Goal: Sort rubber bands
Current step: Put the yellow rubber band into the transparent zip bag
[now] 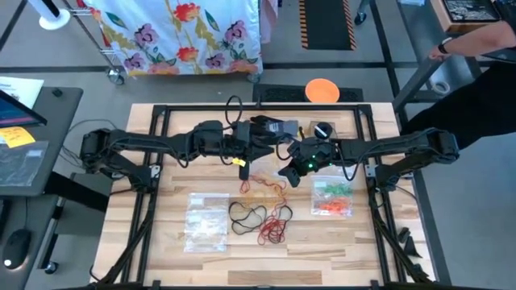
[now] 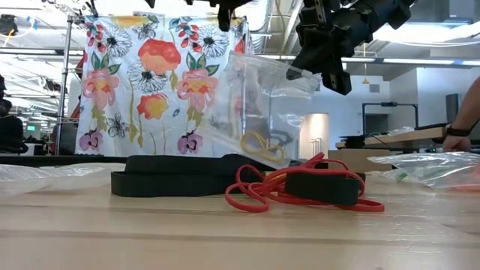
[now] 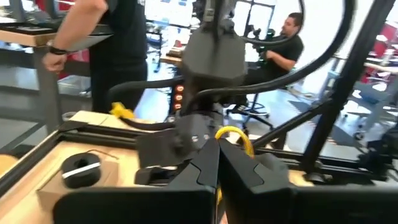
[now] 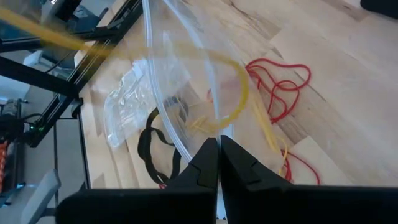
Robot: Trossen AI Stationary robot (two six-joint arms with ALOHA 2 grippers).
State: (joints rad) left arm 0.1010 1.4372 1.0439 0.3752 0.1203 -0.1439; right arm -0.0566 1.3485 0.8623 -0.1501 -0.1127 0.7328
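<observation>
A clear plastic bag point(image 2: 262, 105) hangs over the table's middle with yellow rubber bands point(image 2: 259, 144) in its lower end. My right gripper point(image 2: 330, 56) is shut on its upper edge. My left gripper point(image 1: 242, 159) is just to the left of it, level and shut on a yellow rubber band point(image 3: 235, 135). Loose rubber bands lie on the table below: orange and yellow ones point(image 1: 262, 187), black ones point(image 1: 246, 213) and red ones point(image 1: 274, 231). My left gripper pinches the yellow rubber band point(image 3: 221, 138) between its two shut fingers, which point level. The rest of the band arcs out past the fingertips, clear of the table. My right gripper pinches the bag's thick top rim point(image 4: 186, 146) between its shut fingers, slanting down from the table's right. The bag hangs tilted below them; I cannot tell whether its lower end touches the table.
A clear bag point(image 1: 205, 221) lies at the near left, and another bag holding green and orange bands point(image 1: 332, 197) lies at the right. A black roll point(image 1: 322, 129) sits at the far side. The black frame point(image 1: 379, 161) borders the work area. A person point(image 1: 476, 44) stands at the far right.
</observation>
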